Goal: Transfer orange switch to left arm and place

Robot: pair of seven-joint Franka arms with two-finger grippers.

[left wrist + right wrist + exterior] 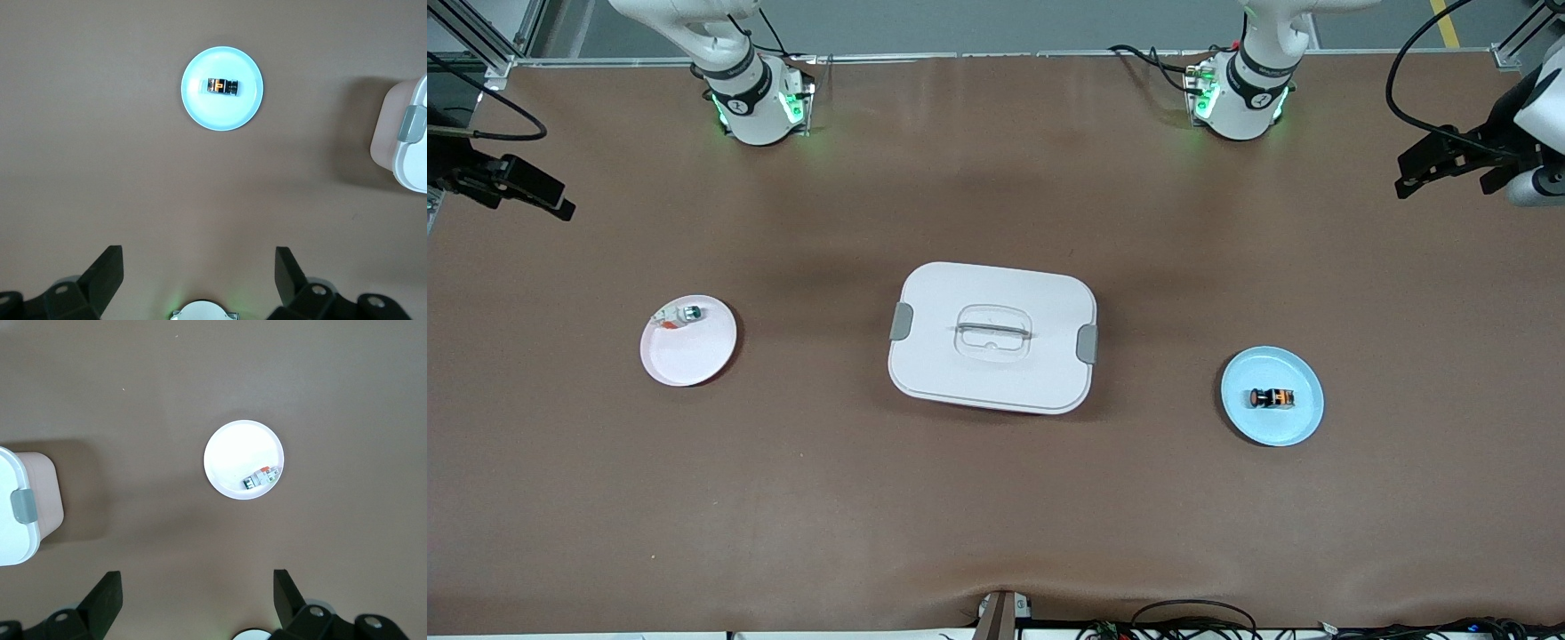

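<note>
Hovering high over the worktop's edge at the left arm's end, the left pincer is standing wide and carrying nothing, its black fingers framing bare brown surface in the left wrist view. Over the edge at the right arm's end, the right pincer is hanging just as wide and just as empty; both arms are waiting.

Out from the left pincer, a tiny black-and-orange battery is lying on its side in the middle of a round pale-blue plate, toward the left arm's end. At mid-worktop the large white lidded box with grey side latches is sitting squarely between that plate and a round white plate, which is holding the small orange switch, with its whitish body and green end, near its rim.

Several risks are looming, as I judge it. Being small and blocky, the switch is likely to twist in closing fingers. A low carry across the centre would be clipping the box lid, and a mistimed handover over it would be dropping the part.
</note>
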